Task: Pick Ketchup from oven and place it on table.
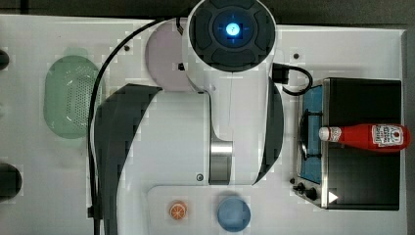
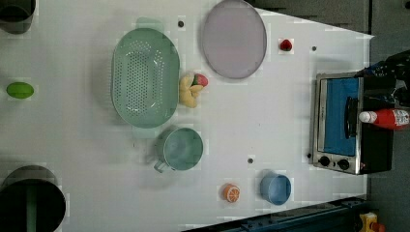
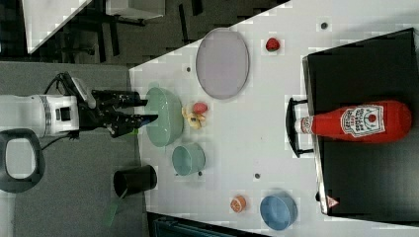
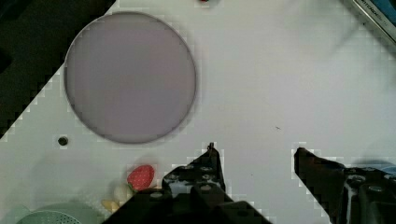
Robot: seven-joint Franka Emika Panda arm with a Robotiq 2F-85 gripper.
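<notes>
While lying flat on its side across the roof of the small black toaster oven (image 3: 365, 163), white cap poking past the handle edge, slim red plastic ketchup bottle (image 3: 363, 121) sits untouched. Black gripper (image 4: 254, 156) well apart, fingers spread and empty above the white tabletop (image 4: 289, 84) near the round lilac plate (image 4: 130, 77), probably just not started yet.

From the left view I see a green colander (image 2: 145, 77) beside a lilac plate (image 2: 234, 38), with a strawberry and pale toy pieces (image 2: 192, 89) bunched just between them. Below the colander sits a teal mug (image 2: 181, 149). An orange slice (image 2: 231, 192) lies just beside a blue bowl (image 2: 275, 188), and a lime (image 2: 20, 90) lies well apart
</notes>
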